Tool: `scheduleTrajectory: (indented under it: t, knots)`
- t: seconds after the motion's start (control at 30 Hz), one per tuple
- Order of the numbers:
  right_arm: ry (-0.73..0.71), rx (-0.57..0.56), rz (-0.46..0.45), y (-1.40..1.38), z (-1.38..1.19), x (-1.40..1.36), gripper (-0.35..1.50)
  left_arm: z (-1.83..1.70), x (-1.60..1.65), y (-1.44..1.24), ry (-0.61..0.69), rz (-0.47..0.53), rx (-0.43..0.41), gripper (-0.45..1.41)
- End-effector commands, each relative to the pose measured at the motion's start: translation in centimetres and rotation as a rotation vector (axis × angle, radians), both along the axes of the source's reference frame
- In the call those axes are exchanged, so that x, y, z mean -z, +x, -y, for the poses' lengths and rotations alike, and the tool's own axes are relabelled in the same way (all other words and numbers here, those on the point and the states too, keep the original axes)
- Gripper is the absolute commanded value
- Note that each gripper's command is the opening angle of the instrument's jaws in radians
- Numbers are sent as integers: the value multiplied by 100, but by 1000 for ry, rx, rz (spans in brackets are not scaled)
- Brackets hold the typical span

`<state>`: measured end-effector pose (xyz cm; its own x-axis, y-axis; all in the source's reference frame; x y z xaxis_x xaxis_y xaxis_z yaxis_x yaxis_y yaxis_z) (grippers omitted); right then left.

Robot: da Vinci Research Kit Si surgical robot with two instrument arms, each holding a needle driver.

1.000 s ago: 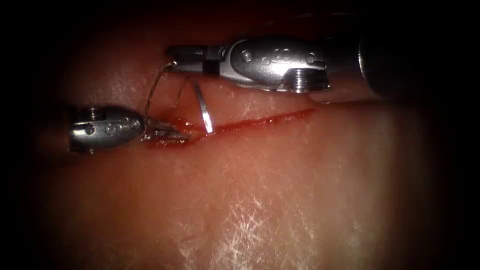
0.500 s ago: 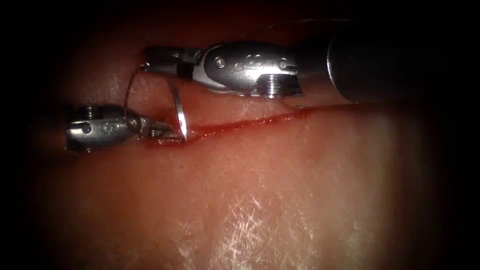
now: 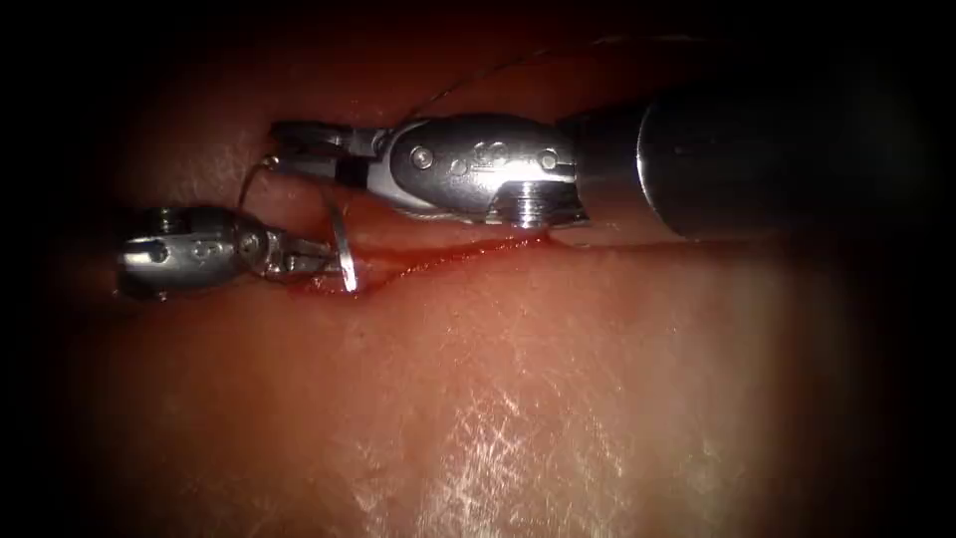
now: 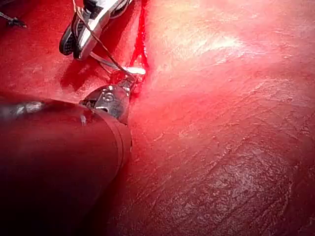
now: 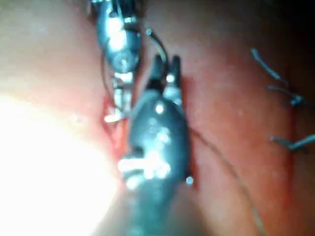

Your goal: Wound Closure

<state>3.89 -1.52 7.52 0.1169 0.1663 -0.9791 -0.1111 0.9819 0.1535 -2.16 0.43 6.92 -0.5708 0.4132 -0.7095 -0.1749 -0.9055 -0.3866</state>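
- The right pincer (image 3: 299, 149) lies above the left end of the cut (image 3: 438, 259), its jaws pointing toward the picture's left in the endoscope view.
- Its jaws look closed on the needle near their tip; the grip itself is small and dim, so this is not certain.
- From that tip the thread curves down to the left pincer (image 3: 304, 261), and another strand trails back over the right tool toward the upper right.
- The needle's lower part stands steeply just below the right pincer's jaws and just right of the left pincer's tip.
- Its lower end sits at the left end of the cut, bright against the red fluid (image 3: 418, 264); I cannot tell how deep it enters the tissue (image 3: 558, 399).
- The left pincer lies at the left end of the cut, its jaws pointing right and nearly together at the needle's lower part.
- In the left wrist view its tip (image 4: 129, 81) meets the bright needle (image 4: 135, 71) at the cut; whether it grips the needle or the tissue edge I cannot tell.
- In the right wrist view, cut thread ends (image 5: 283, 88) lie on the tissue, well apart from both tools.
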Motion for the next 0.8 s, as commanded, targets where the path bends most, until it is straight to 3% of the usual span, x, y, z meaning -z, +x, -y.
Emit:
scheduleTrajectory:
  t: [0.03,0.8]
  knots:
    - [12,4,-4,8,4,-3,-35,2,-6,-6,1,1,0,-21]
    - [-86,-8,50,6,4,-19,-35,3,-4,-7,3,-4,2,-23]
